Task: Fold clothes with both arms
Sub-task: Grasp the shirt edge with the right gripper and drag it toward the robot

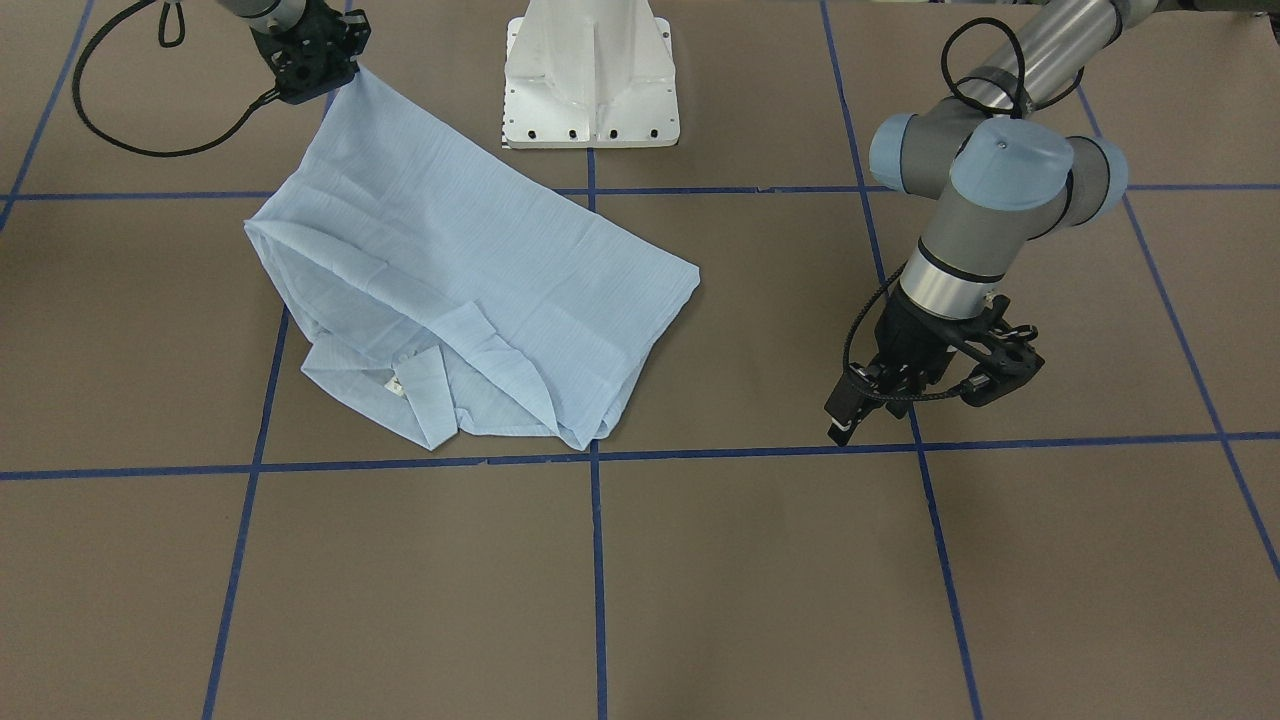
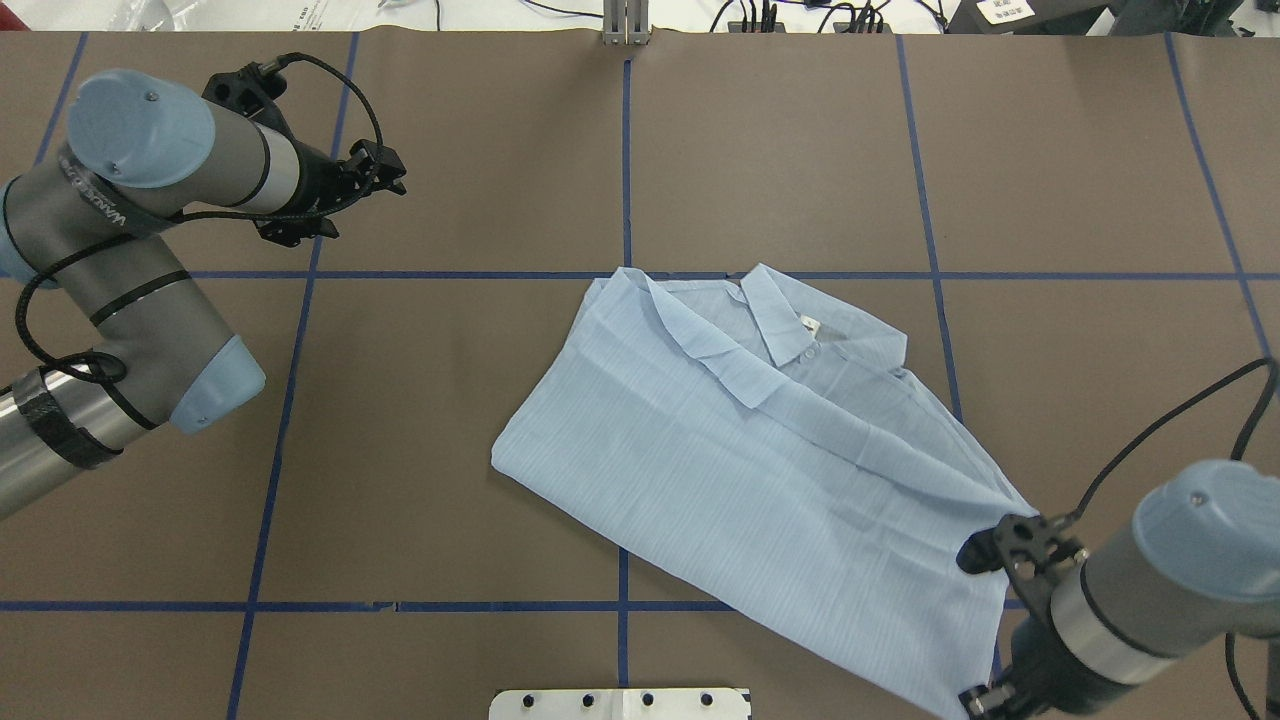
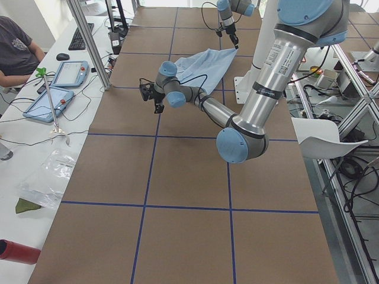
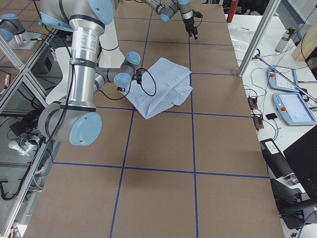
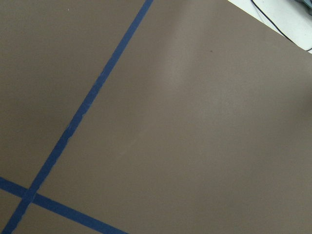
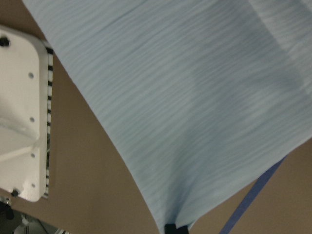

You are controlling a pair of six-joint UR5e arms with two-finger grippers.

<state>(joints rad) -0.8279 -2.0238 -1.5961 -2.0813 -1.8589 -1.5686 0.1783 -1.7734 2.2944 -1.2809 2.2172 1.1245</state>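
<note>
The light-blue shirt [image 1: 450, 290] lies folded on the brown table, collar and neck label [image 2: 810, 322] towards the far side. It also shows in the overhead view [image 2: 760, 460] and fills the right wrist view [image 6: 195, 97]. My right gripper [image 1: 345, 78] is shut on one corner of the shirt near the robot's base and holds that corner lifted, so the cloth slopes up to it. My left gripper [image 1: 915, 400] is open and empty, hovering over bare table well away from the shirt. It also shows in the overhead view [image 2: 350, 195]. The left wrist view shows only table, tape and a bit of white bench with a cable.
The white pedestal base [image 1: 590, 80] stands at the robot's edge of the table, close to the lifted corner. Blue tape lines [image 1: 597, 560] grid the table. A side bench with tablets [image 3: 56, 89] and a seated person [image 3: 18, 47] is beyond the far edge.
</note>
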